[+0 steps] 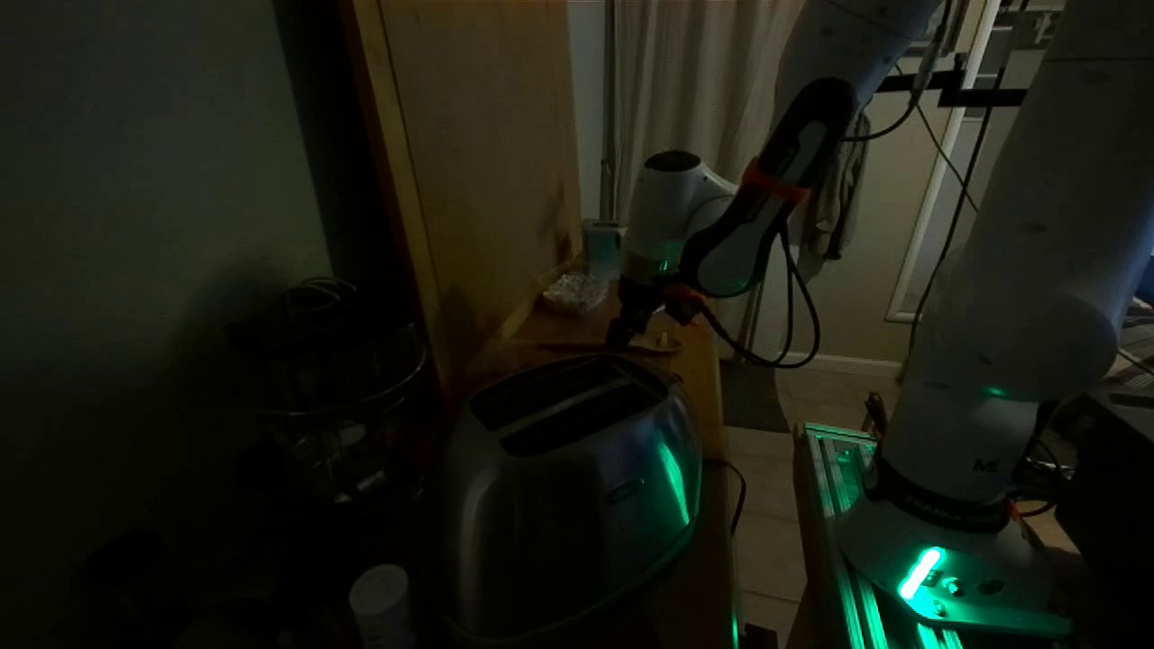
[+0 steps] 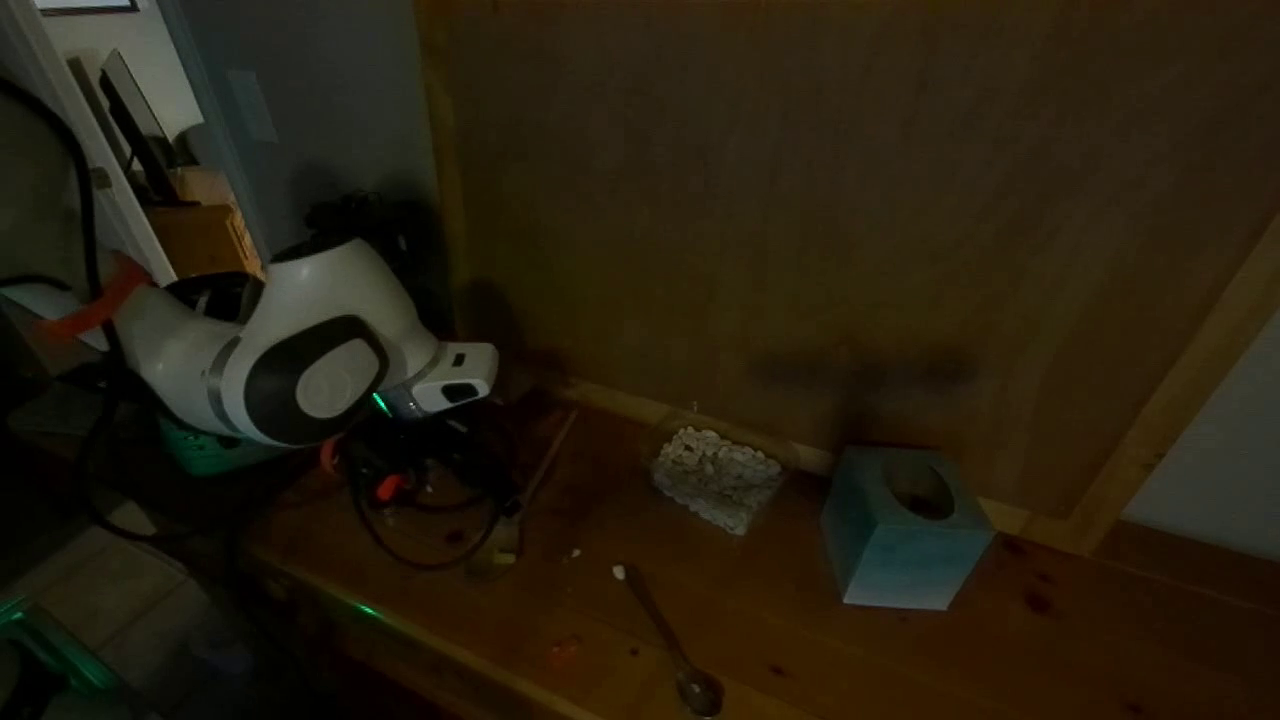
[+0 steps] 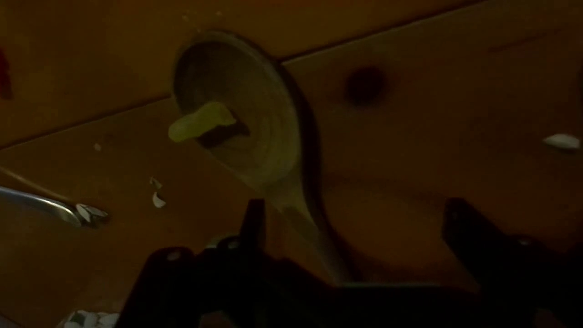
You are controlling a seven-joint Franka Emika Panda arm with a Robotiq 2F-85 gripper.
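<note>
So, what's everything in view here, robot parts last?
counter: one, brown, in all views
wooden panel: one, brown, upright along the counter
wooden spoon: one, brown, on the counter
yellow piece: one, yellow, across the wooden spoon's rim
metal spoon: one, silver, on the counter
clear container: one, transparent, beside the panel
seed-like pieces: many, white, mostly in the container
tissue box: one, light blue, by the panel
toaster: one, silver, foreground of an exterior view
cylinder: one, white, beside the toaster
shadowed objects: count unclear, dark, beside the toaster
curtain: one, pale, background
arm: one, white and black, extended over the counter
hand: one, black, jaws open by the wooden spoon's handle
</note>
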